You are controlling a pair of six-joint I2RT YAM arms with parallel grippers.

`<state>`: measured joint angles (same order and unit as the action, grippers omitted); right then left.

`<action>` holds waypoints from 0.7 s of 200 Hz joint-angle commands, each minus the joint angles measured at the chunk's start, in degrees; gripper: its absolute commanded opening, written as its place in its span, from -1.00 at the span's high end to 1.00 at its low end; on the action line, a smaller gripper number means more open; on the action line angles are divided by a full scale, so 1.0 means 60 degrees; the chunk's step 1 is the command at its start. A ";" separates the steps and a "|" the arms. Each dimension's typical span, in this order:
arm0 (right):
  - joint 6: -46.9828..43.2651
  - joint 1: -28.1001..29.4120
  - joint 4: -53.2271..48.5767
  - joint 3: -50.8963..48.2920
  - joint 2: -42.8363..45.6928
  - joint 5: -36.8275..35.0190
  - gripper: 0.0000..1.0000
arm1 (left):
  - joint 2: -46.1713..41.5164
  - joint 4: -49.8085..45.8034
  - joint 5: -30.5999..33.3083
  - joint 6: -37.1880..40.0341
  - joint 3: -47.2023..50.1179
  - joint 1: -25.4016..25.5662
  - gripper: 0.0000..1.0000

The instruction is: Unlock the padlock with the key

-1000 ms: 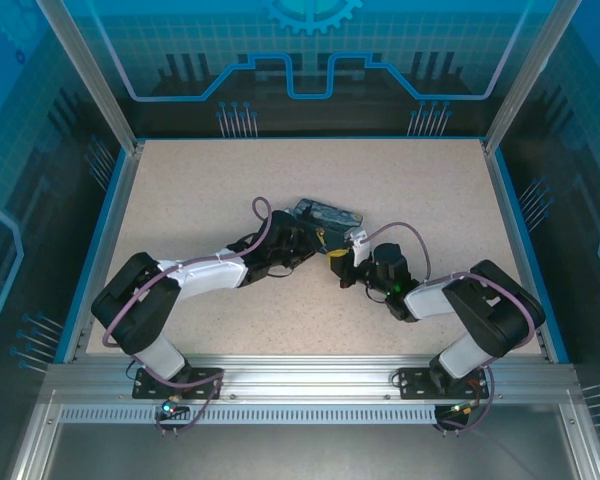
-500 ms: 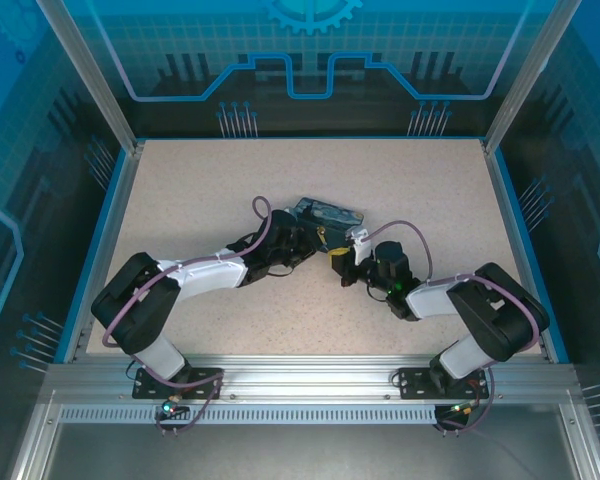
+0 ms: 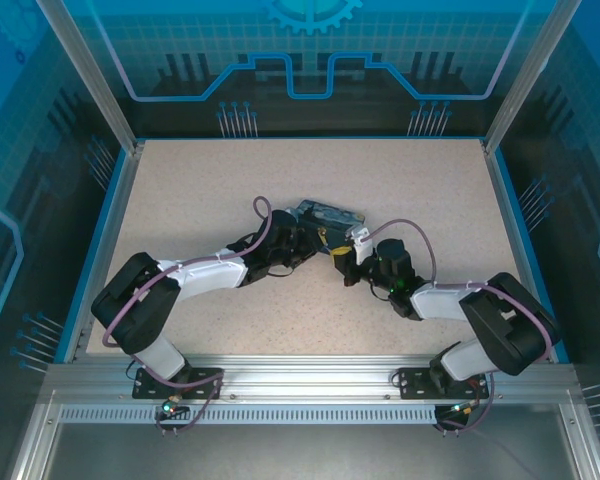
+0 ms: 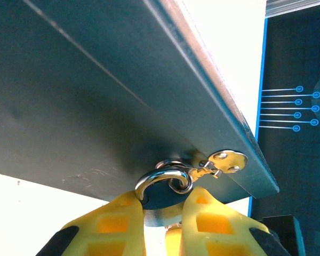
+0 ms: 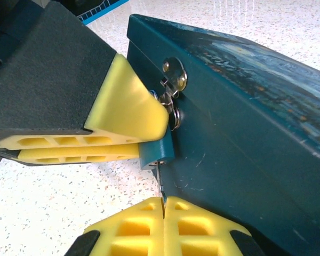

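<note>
Speckled beige tabletop (image 3: 180, 180), blue printed enclosure panels (image 3: 300, 60) all round, and both our arms are huddled mid-table against a rectangular dark-teal painted tin box (image 3: 330, 212).

Our left gripper (image 4: 164, 198) is nearly closed, and its yellow pads are clamped on the body of the small blue padlock (image 4: 161, 174). The padlock's silver shackle loop sticks out just past the fingertips and is threaded through the shiny hasp (image 4: 226, 159) on the tin's side. So the lock sits right at the left fingertips, pressed up against the tin wall.

Our right gripper (image 5: 162, 205) is fully closed, with the thin dark metal key (image 5: 160, 184) pinched between its pads. Only a sliver of blade pokes straight out ahead of the tips.

Here's the relation we care about. From the right wrist, the padlock body is directly ahead of the right fingertips and very close, and its bottom face is turned toward them. The key's long axis runs straight along the gripper's reach line, so it's aimed pretty much at that bottom face. The tip looks like it's touching or just short of the body. We honestly can't tell whether it has found the keyway, because the slot isn't visible from here.

Our take is that the right arm is the one to move. It needs a short push forward along the key's own axis, then a twist, while the left just braces the lock. The blade is skinny and the grip on it is shallow, so any sideways error could tilt it in the pads.
</note>
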<state>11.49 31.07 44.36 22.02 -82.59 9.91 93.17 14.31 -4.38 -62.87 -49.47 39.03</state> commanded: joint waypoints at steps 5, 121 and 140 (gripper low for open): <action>-0.0600 0.0062 0.0839 0.0739 0.0590 0.0078 1.00 | 0.0278 -0.0363 -0.1056 0.0307 -0.0242 0.0224 1.00; -0.0339 0.0036 0.0248 -0.0249 0.1285 -0.0925 1.00 | 0.0029 -0.0041 -0.0698 -0.0108 -0.0030 0.0110 1.00; 0.0196 -0.0275 0.0318 -0.0709 0.1995 -0.0855 1.00 | 0.0022 0.0157 -0.0613 -0.0333 0.0020 0.0104 1.00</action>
<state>9.52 31.42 46.35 20.60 -75.75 6.24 94.56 12.78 -7.81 -63.13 -49.47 39.59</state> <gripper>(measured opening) 0.048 0.149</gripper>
